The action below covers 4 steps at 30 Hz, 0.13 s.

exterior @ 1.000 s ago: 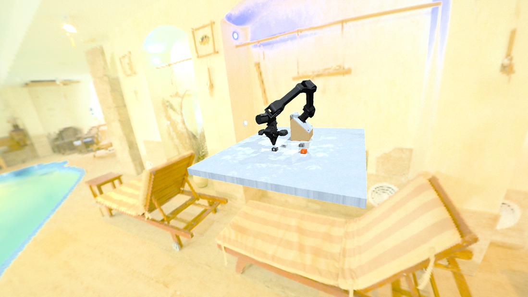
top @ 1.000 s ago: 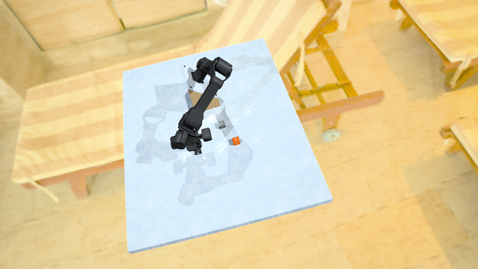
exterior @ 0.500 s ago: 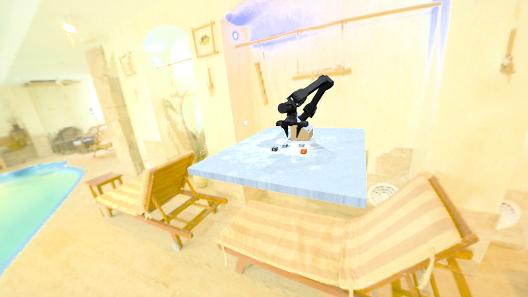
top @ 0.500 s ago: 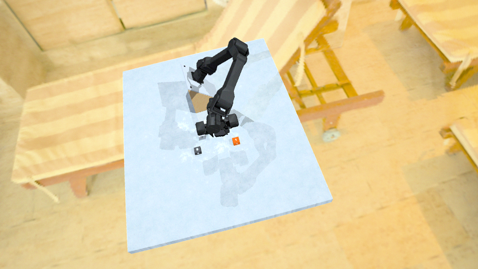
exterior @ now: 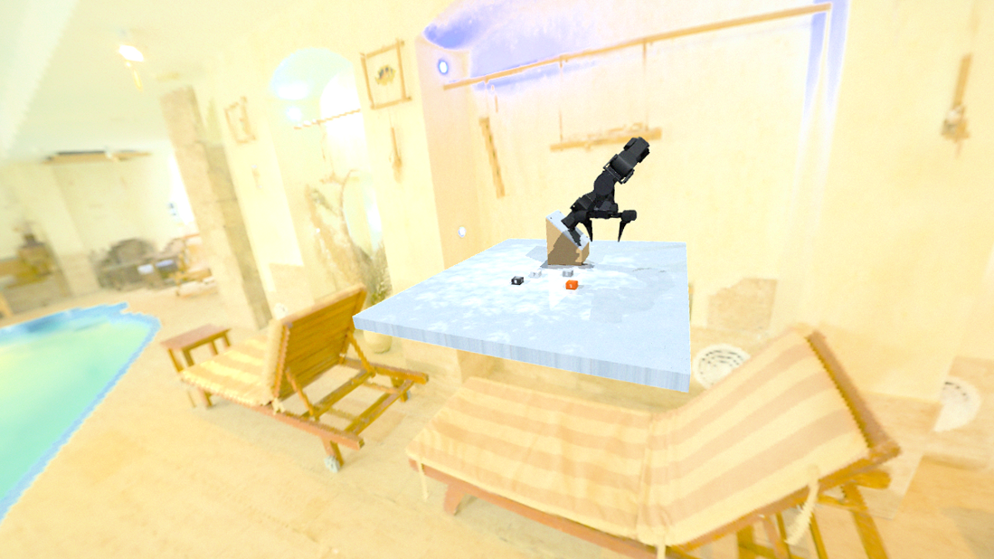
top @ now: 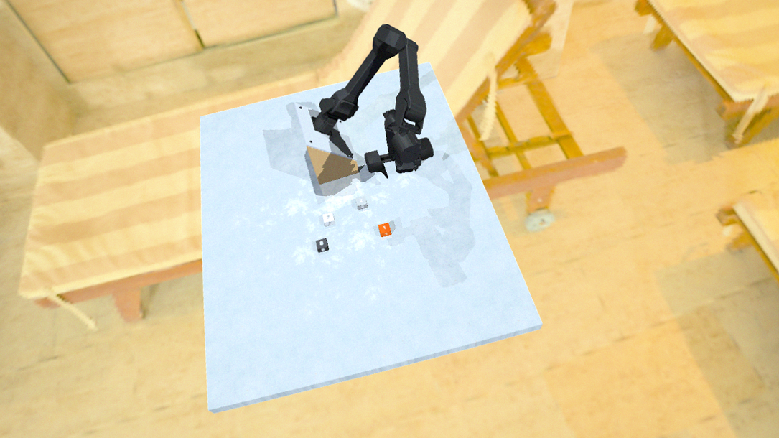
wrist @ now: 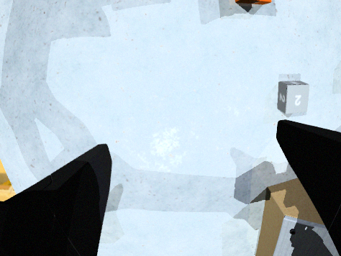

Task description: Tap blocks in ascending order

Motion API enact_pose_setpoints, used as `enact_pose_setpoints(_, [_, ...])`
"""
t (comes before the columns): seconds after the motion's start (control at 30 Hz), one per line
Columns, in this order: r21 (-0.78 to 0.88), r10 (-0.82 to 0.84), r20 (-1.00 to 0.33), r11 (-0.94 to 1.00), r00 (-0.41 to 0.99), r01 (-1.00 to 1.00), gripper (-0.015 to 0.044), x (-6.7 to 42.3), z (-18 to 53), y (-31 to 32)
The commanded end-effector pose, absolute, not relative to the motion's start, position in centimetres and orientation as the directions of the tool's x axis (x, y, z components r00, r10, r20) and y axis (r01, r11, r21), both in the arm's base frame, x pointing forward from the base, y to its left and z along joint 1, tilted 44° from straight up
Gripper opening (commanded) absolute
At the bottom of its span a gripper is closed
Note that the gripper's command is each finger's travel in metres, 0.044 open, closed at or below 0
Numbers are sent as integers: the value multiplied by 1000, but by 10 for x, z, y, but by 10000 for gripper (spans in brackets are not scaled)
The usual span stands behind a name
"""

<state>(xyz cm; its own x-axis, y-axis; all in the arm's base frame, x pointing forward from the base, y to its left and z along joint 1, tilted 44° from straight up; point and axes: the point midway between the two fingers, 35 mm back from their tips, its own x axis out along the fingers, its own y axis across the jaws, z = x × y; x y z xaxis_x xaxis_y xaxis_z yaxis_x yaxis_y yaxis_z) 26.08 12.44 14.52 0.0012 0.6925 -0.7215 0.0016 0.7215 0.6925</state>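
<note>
On the table [top: 252, 344], your dark block [top: 321, 245] and white block [top: 328, 217] sit leftmost, then the grey "2" block [top: 361, 203]. Behind them, by the arm's wedge base [top: 328, 170], the gripper [wrist: 191, 136] hangs raised, jaws spread wide and holding nothing. The orange block [top: 385, 229] lies rightmost. You seem between taps or finished; any next tap means descending squarely over the lowest untapped digit.

end effector [top: 365, 156]: fingers spread, raised beside wedge-shaped base [top: 334, 170] | obstacles: four well-spaced blocks: grey [top: 360, 202], white [top: 328, 217], orange [top: 385, 229], black [top: 321, 246] | free: wide bare surface [top: 370, 317] beyond them
</note>
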Motion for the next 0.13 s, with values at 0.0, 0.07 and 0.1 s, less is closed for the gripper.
enact_pose_setpoints(0.0, [694, 695, -719, 719, -16, 25, 400, 249, 146, 128])
enact_pose_setpoints(0.07, [694, 695, -719, 719, -16, 25, 400, 249, 146, 128])
enact_pose_setpoints(0.1, [694, 695, -719, 719, -16, 25, 400, 249, 146, 128])
